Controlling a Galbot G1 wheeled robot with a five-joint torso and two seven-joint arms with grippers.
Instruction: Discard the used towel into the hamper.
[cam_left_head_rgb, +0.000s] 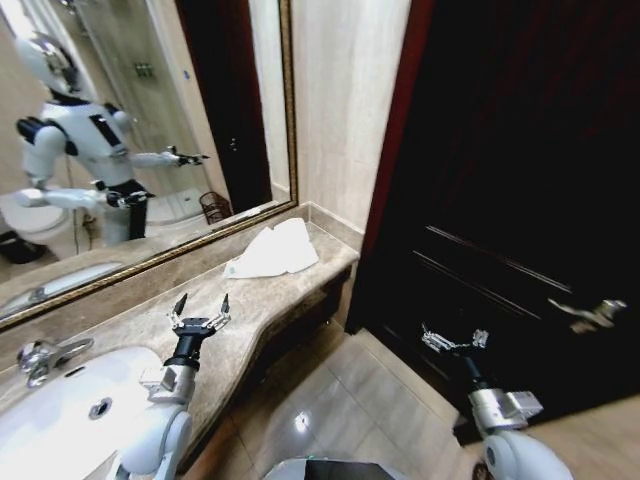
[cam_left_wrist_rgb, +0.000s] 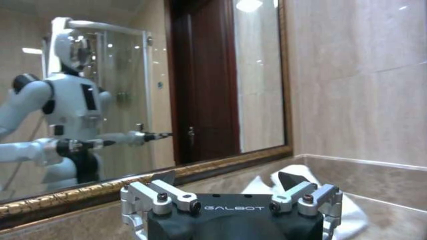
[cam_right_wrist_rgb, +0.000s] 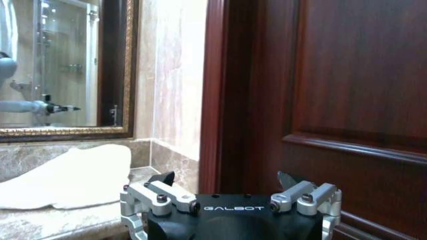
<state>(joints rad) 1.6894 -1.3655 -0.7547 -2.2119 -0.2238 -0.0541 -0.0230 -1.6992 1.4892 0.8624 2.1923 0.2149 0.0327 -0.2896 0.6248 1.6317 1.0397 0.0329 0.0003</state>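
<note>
In the head view, the left gripper (cam_left_head_rgb: 200, 308) hovers over the marble counter (cam_left_head_rgb: 120, 320), its fingers spread and holding nothing. The towel (cam_left_head_rgb: 272, 250) lies far along the counter, near the right end, well apart from this gripper. The right gripper (cam_left_head_rgb: 455, 340) hangs in front of the dark door (cam_left_head_rgb: 520, 180), also spread and empty. The hamper (cam_left_head_rgb: 214, 207) appears as a reflection in the mirror (cam_left_head_rgb: 140, 120), so I judge it stands to the robot's right.

The left wrist view shows the towel (cam_left_wrist_rgb: 347, 210) well beyond the open fingertips (cam_left_wrist_rgb: 290, 179). To grasp well, the arm should reach farther and come down on a raised fold.

The right wrist view shows the towel (cam_right_wrist_rgb: 73, 175) at the left, humped on the counter.
</note>
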